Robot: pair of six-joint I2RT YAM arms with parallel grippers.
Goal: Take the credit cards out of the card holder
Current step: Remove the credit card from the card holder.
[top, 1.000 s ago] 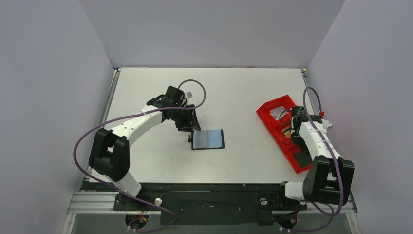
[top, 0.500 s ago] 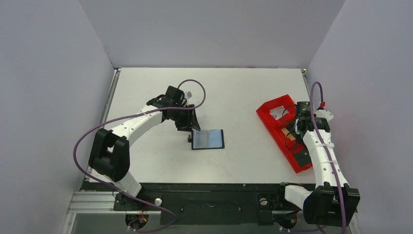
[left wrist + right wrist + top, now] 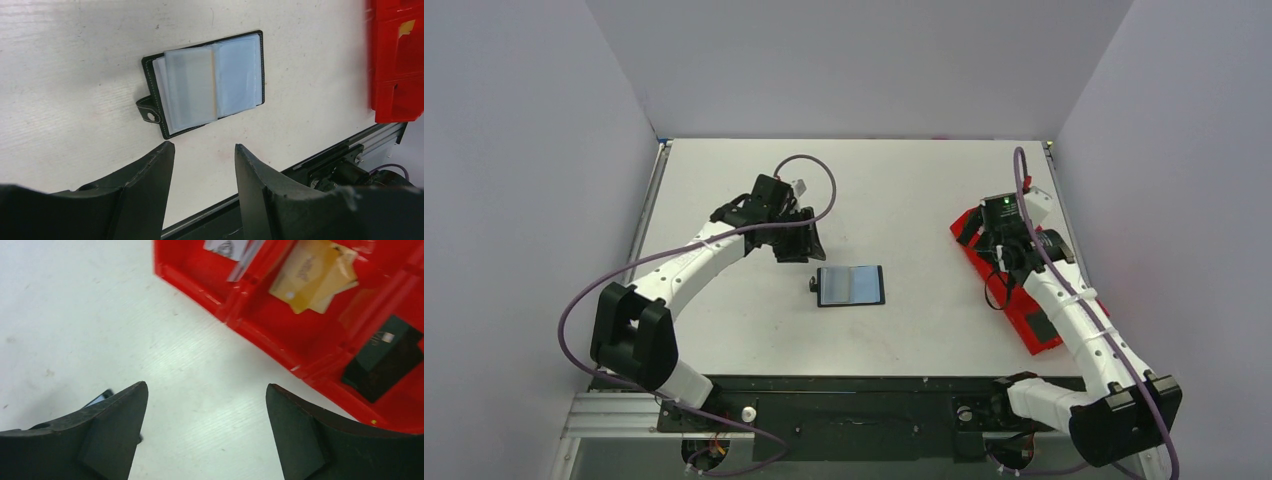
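Left gripper point(image 3: 798, 243) and right gripper point(image 3: 982, 244) are both seen from the top camera with their fingers spread and nothing pinched. The left one is held just behind the card holder point(image 3: 851, 286), which lies opened flat near the middle of the table point(image 3: 904, 190). The right one is poised at the far-left edge of the red compartment tray point(image 3: 1009, 310), well apart from the holder. This split is judged deliberate: one arm is kept by the holder to steady it, the other by the tray where cards are collected. From the left wrist camera, the left gripper point(image 3: 204, 147) is seen with its jaws parted and empty above bare table, just short of the card holder point(image 3: 210, 80). The holder's clear sleeves point(image 3: 190, 85) are fanned upward and its closing tab point(image 3: 148, 110) is turned out to the side, so the pockets are left exposed for reaching. No card can be made out within the sleeves, though their haze prevents certainty. A corner of the red tray point(image 3: 395, 75) is visible at the right. From the right wrist camera, the right gripper point(image 3: 207, 387) is seen spread wide and empty over the table beside the tray wall point(image 3: 260, 335). Tan cards point(image 3: 310, 275) and a dark card point(image 3: 382, 357) are sorted into separate compartments, which suggests the task is far along.
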